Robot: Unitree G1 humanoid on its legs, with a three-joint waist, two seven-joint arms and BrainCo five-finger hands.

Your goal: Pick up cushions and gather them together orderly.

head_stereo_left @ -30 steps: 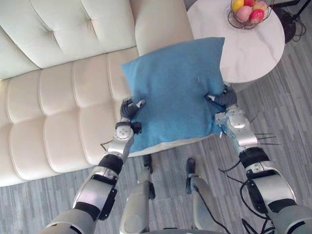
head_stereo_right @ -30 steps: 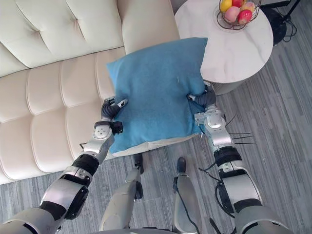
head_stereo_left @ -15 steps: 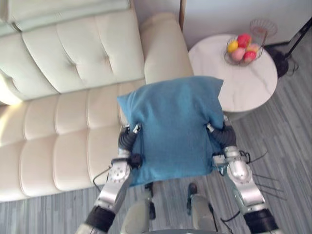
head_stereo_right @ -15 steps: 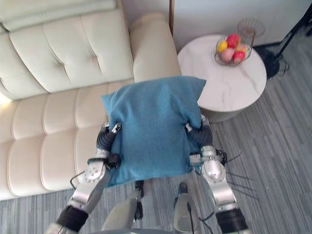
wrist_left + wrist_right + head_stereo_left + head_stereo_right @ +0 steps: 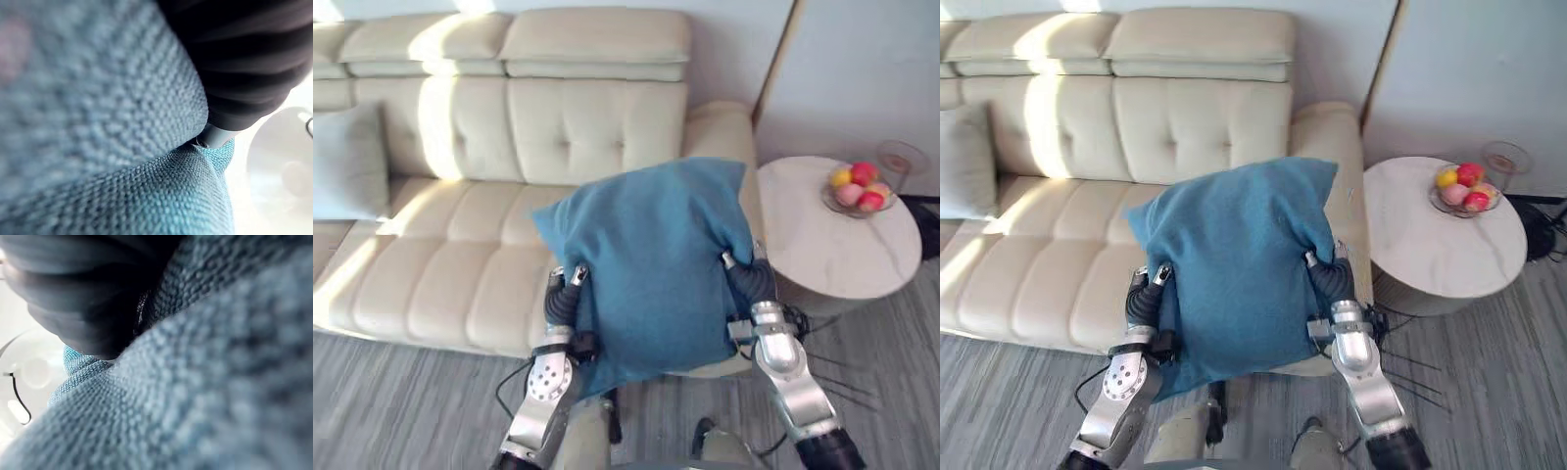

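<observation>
Where left robot hand [image 5: 564,296] and right robot hand [image 5: 750,281] seemingly pinch it, the blue cushion [image 5: 651,262] dimples.

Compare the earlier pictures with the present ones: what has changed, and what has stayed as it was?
The camera has tilted up, bringing the backrest of the sofa and a pale cushion at its left end into sight. The blue cushion stays pinched between the left hand and right hand, before the sofa's right end. Round table and fruit basket unmoved.
</observation>
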